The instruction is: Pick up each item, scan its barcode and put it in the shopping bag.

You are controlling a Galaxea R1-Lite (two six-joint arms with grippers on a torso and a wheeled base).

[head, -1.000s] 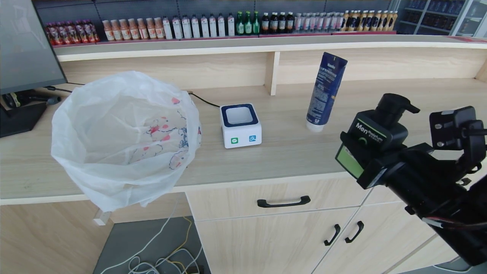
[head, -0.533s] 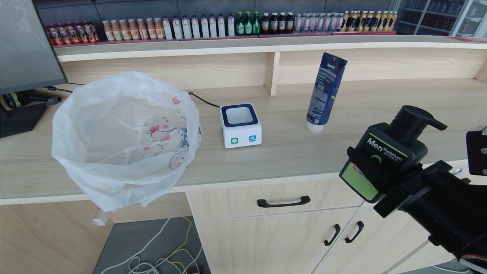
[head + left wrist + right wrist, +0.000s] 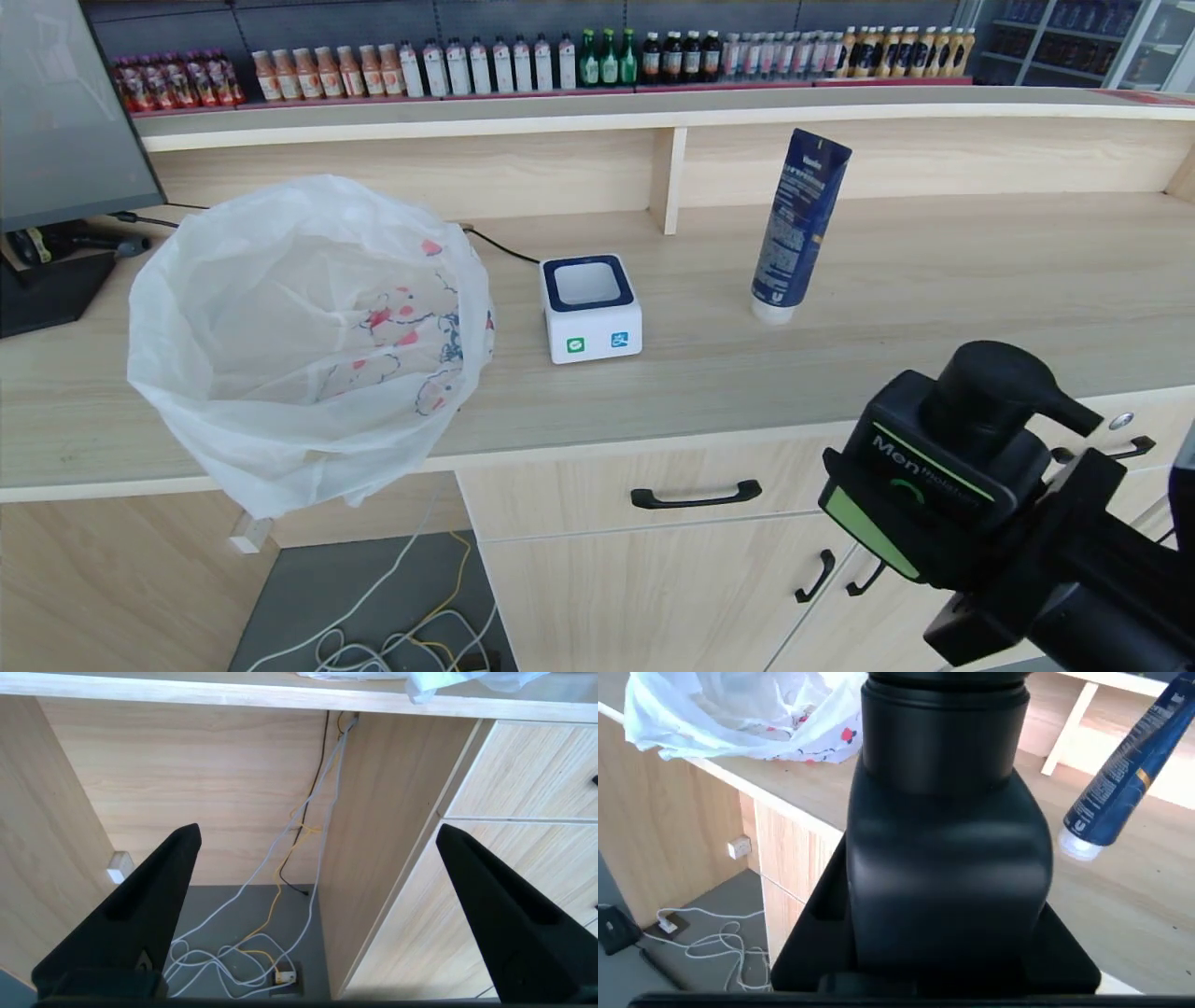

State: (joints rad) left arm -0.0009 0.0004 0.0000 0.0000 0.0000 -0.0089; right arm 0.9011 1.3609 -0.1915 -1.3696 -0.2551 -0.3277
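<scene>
My right gripper (image 3: 971, 551) is shut on a black pump bottle (image 3: 943, 467) with a green label, held in front of the counter's edge at the right, over the drawers. The same black pump bottle (image 3: 943, 849) looms close in the right wrist view. A dark blue tube (image 3: 801, 224) stands cap-down on the counter behind it, also seen as the blue tube (image 3: 1125, 775). The white barcode scanner (image 3: 590, 308) sits mid-counter. A white shopping bag (image 3: 308, 336) stands open at the left. My left gripper (image 3: 313, 919) is open, level with the counter top in front of its edge, facing cables on the floor.
The wooden counter (image 3: 653, 373) has a raised back shelf with a divider (image 3: 667, 177) behind the scanner. A monitor (image 3: 65, 112) stands at the far left. Drawers with black handles (image 3: 695, 495) lie under the counter. A row of bottles (image 3: 560, 61) lines the far shelf.
My right gripper has pulled the pump bottle back from over the counter's right part to in front of its edge. Bag, scanner and tube have stayed put.
</scene>
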